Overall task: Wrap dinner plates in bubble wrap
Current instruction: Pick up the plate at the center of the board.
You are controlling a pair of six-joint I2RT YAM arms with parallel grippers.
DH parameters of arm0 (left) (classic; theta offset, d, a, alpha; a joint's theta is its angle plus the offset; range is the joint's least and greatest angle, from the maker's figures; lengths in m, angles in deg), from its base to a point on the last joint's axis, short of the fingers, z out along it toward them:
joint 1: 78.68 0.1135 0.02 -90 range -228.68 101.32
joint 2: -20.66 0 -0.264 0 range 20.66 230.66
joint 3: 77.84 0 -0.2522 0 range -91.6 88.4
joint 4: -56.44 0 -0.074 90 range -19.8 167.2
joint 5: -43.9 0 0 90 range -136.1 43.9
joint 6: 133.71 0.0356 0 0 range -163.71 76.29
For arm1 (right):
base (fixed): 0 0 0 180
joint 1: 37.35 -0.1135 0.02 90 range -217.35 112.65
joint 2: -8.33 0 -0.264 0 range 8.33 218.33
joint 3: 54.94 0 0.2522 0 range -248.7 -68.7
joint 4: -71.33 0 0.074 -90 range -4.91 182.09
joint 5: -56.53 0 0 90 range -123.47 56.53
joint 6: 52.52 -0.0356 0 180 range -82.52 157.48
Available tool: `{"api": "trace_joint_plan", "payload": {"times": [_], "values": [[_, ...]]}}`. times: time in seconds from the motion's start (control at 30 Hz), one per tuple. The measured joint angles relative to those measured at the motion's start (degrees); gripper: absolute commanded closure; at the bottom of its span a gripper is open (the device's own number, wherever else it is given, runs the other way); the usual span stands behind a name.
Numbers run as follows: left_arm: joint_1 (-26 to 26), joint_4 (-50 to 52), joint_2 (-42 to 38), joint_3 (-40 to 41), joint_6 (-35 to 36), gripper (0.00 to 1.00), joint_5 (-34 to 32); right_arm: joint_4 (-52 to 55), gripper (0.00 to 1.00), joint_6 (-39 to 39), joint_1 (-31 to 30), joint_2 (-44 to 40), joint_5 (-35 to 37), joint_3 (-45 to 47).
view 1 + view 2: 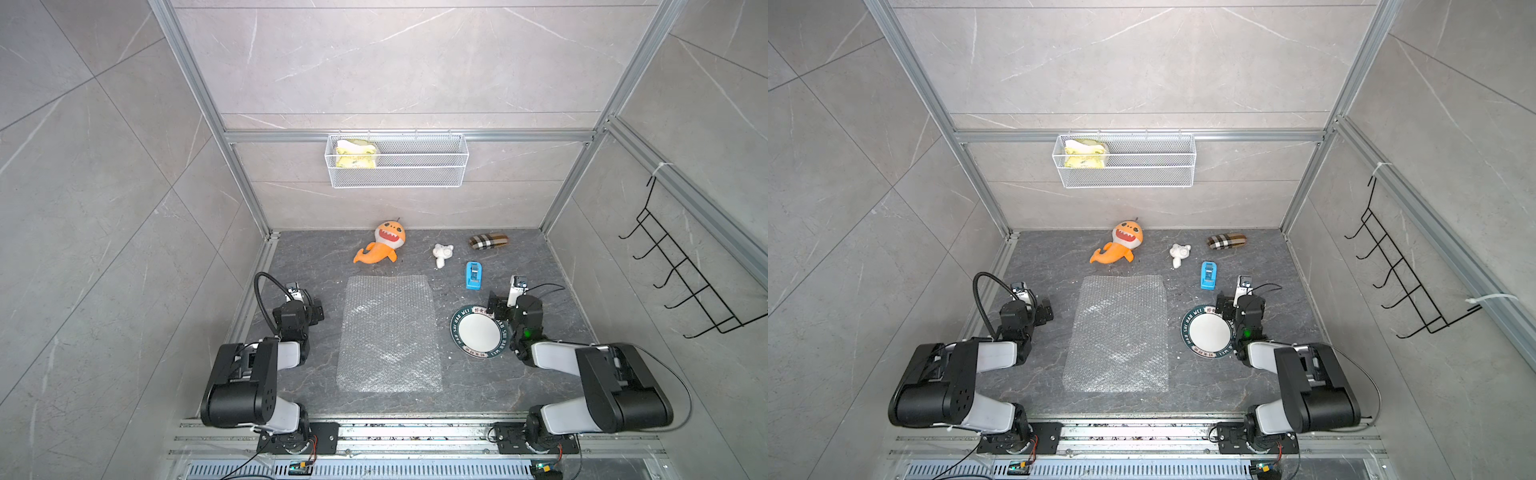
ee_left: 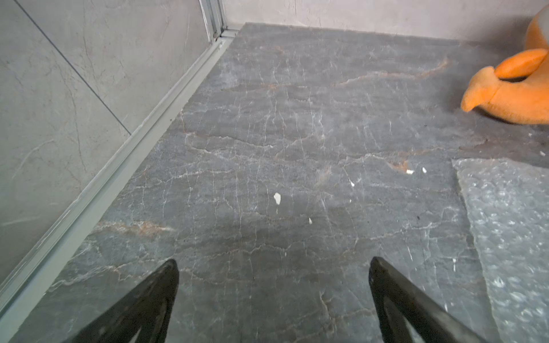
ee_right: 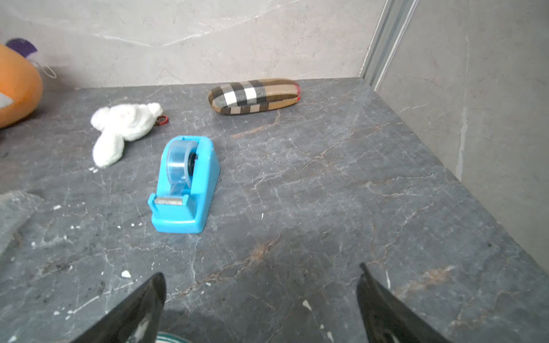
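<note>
judging the dinner plate by its look, we take it for glazed ceramic: stiff, fairly heavy, slick and breakable. lying flat, it offers only its rim, so we would pinch the dark band at the edge, or slide it, rather than press on the white centre. it sits on the table just beside the right edge of the bubble wrap, not touching it. the bubble wrap lies spread flat in the middle of the table. we expect it to be light, floppy and slippery, best taken at a corner or an edge. the right gripper stands wide open and empty above the table, close to the plate's far rim. the left gripper is likewise spread and empty, beside the wrap's left edge. white capitals on the rim seem to read "shi hao wei", with small characters we cannot make out. the blue tape dispenser shows no label that we can read.
</note>
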Motion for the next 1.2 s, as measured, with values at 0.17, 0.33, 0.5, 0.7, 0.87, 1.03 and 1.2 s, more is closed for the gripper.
{"api": "trace_joint_plan", "payload": {"times": [0.17,0.33,0.5,0.7,0.87,1.03,1.2], "values": [[0.0,16.44,-5.16,-15.28,-1.9,0.0,1.7,17.51,0.0,-4.85,8.7,-4.04,-12.74,-14.51],[0.0,25.0,-7.56,-22.62,-7.54,0.0,6.97,33.18,0.08,-8.59,11.98,3.65,-26.8,-30.6],[-0.02,32.5,-7.63,-22.84,-14.58,0.0,9.6,40.24,0.13,-13.22,11.85,12.79,-35.91,-34.51],[-0.17,36.35,-8.81,-21.49,-20.65,0.0,13.44,45.7,0.18,-15.76,10.56,21.4,-37.88,-39.1],[-0.44,36.81,-10.84,-18.1,-25.97,0.0,17.4,48.04,0.24,-15.78,7.26,24.46,-36.94,-44.59],[-2.38,37.0,-11.06,-16.28,-28.44,0.0,18.93,50.27,0.25,-15.39,3.78,26.34,-33.27,-47.1],[-4.17,37.07,-11.85,-15.06,-29.68,0.0,19.56,53.27,0.22,-14.05,1.95,26.27,-28.87,-46.64]]}}
